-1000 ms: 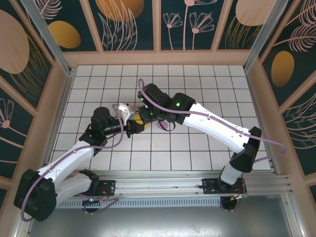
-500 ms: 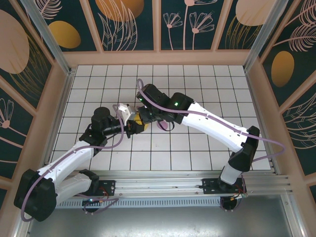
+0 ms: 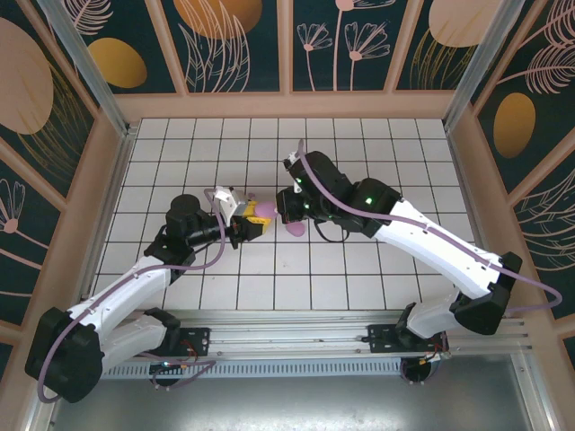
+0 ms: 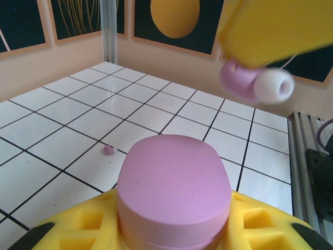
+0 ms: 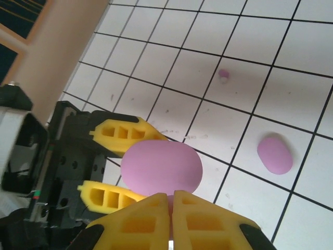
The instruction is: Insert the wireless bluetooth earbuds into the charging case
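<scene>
The left gripper [image 3: 254,224] clasped the smooth pink-purple oval plastic case [image 4: 174,182], while the right gripper [image 5: 170,200], closed tight, pinched a tiny rounded white-tipped pink-purple earbud [image 4: 255,83] at upper right.

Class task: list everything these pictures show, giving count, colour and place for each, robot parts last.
charging case: one, pink-purple, clamped in the left gripper
held earbud: one, pink-purple with white tip, pinched in the right gripper
loose earbud: one, pink-purple, on the floor
flat oval: one, pink-purple, on the floor beside the case
floor: one, white tiles, dark lines
left gripper: one, yellow fingers, shut on the case
right gripper: one, yellow fingers, shut on the earbud
</scene>
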You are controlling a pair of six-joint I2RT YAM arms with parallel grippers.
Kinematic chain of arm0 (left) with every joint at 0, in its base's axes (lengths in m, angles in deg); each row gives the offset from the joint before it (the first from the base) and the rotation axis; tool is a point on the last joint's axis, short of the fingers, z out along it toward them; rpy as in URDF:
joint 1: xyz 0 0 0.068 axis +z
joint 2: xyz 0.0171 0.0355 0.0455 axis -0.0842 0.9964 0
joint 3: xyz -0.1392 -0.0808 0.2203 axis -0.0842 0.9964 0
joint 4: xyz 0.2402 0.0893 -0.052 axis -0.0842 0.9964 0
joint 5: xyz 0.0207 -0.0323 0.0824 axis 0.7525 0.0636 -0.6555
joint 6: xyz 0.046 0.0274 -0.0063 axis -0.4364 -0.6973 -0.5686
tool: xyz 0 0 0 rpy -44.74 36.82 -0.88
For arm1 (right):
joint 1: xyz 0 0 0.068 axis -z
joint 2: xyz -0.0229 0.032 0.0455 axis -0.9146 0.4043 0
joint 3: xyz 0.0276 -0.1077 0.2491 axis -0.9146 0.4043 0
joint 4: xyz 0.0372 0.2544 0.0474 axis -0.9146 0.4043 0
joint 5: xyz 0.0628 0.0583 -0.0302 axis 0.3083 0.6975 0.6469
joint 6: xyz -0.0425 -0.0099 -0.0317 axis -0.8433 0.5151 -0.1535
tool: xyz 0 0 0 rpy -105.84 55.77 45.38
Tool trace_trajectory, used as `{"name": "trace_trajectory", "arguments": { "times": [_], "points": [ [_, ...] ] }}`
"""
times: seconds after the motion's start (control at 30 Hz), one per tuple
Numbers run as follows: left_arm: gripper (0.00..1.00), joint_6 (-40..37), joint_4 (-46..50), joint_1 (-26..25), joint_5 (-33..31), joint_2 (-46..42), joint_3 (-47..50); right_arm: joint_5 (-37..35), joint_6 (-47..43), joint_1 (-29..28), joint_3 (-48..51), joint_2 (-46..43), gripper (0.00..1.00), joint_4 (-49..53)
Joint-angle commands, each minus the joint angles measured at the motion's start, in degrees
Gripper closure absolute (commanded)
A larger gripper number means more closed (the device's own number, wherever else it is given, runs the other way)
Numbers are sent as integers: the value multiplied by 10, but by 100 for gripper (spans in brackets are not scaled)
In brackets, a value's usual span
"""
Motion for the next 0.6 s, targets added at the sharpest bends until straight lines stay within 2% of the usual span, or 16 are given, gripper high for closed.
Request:
{"name": "trace_trajectory", "arguments": {
  "times": [0.0, 0.1, 0.27, 0.43, 0.57],
  "points": [
    [100, 12, -24, 0, -13, 5, -16, 12, 16, 7, 19, -23, 93, -22],
    [100, 14, -15, 1, -31, 4, -16, 3, 35, 28, 39, -40, 93, 7],
    [100, 12, 1, 0, -59, 0, -7, 24, 57, 108, 130, -75, 93, 50],
    [100, 11, 7, 1, -69, -4, 6, 65, 56, 181, 254, -105, 92, 33],
    [100, 10, 10, 0, -72, -3, 9, 82, 48, 214, 330, -90, 92, 1]
  ]
}}
